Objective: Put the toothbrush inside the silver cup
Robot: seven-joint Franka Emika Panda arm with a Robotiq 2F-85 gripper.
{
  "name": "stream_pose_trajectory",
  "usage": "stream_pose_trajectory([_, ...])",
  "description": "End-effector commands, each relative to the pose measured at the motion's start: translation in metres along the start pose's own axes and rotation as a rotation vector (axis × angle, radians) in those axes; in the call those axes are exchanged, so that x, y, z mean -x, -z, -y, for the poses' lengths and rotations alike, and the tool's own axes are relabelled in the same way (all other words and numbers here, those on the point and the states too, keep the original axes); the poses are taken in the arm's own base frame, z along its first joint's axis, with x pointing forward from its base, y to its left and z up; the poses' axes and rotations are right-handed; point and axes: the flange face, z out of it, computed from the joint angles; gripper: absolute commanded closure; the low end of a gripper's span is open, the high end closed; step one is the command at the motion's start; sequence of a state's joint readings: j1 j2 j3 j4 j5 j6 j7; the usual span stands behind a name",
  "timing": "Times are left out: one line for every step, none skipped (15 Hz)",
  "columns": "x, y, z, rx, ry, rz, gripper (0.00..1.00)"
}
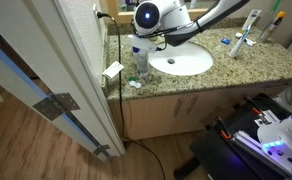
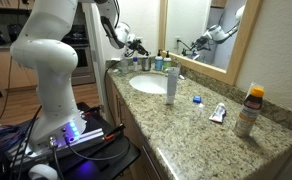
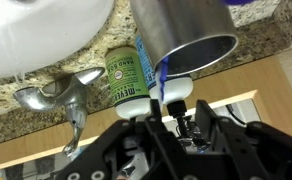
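Observation:
In the wrist view the silver cup fills the top centre, its open mouth turned toward the camera. My gripper is opening around the toothbrush, which has a white body and a blue neck. Its blue end reaches the rim of the cup; I cannot tell whether the tip is inside. In both exterior views my gripper hangs over the counter at the side of the sink, and the cup is visible below it in the second.
A green-labelled soap bottle stands beside the cup, with a chrome faucet and the white sink next to it. On the granite counter are a tall grey tube, a toothpaste tube and an orange-capped bottle. A door stands by the counter end.

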State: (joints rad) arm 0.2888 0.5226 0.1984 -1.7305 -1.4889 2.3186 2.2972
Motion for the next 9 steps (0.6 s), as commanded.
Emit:
stream_pose_trajectory([-0.035, 0.032, 0.006, -0.014, -0.036, 0.031, 0.29])
stream_pose_trajectory([-0.046, 0.042, 0.008, -0.017, -0.052, 0.035, 0.22])
stream_pose_trajectory([-0.058, 0.052, 0.010, -0.023, -0.069, 0.039, 0.16])
stream_pose_trajectory([-0.075, 0.064, 0.010, -0.025, -0.088, 0.045, 0.08])
stream_pose_trajectory([-0.088, 0.074, 0.011, -0.026, -0.106, 0.048, 0.02])
stream_pose_trajectory([-0.104, 0.085, 0.011, -0.020, -0.123, 0.054, 0.00])
stream_pose_trajectory([-0.120, 0.097, 0.006, -0.003, -0.150, 0.075, 0.00])
stream_pose_trajectory([-0.133, 0.106, -0.003, 0.028, -0.169, 0.103, 0.00])
stream_pose_trajectory([-0.117, 0.089, 0.020, 0.002, -0.163, 0.064, 0.00])
